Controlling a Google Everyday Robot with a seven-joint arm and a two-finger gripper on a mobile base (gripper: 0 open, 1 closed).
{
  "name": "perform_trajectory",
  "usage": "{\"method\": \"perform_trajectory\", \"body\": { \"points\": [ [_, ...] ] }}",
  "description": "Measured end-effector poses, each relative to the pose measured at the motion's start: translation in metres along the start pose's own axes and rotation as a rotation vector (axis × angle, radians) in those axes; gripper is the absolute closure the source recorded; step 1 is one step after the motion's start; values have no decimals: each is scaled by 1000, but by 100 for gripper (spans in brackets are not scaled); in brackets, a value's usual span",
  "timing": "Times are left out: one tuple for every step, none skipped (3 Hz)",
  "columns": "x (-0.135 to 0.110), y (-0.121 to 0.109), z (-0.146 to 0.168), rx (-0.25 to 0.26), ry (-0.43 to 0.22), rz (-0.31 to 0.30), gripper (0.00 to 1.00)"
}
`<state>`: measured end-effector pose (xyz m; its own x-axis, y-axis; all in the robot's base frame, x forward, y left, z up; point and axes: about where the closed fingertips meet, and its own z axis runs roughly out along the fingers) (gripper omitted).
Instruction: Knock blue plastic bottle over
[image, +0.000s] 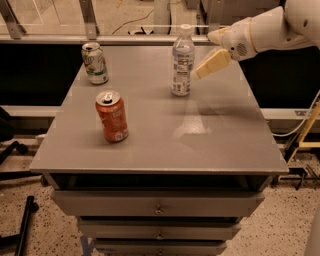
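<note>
The blue plastic bottle (182, 61), clear with a white cap and a white-and-blue label, stands upright toward the back of the grey table top (165, 135). My gripper (200, 72) comes in from the upper right on a white arm. Its cream-coloured tip sits just right of the bottle at about label height, very close to it; I cannot tell if it touches.
An orange soda can (112, 116) stands front left on the table. A green-and-white can (94, 62) stands at the back left. Below the top are drawers (157, 207). A railing runs behind the table. A yellow frame (310, 135) stands at the right.
</note>
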<state>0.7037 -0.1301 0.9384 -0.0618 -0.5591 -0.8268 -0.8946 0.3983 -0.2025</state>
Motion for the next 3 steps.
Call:
{"method": "perform_trajectory", "body": {
  "points": [
    [-8, 5, 16, -34, -27, 15, 0],
    [-10, 7, 27, -53, -49, 34, 0],
    [-11, 6, 34, -60, -74, 48, 0]
  ]
}}
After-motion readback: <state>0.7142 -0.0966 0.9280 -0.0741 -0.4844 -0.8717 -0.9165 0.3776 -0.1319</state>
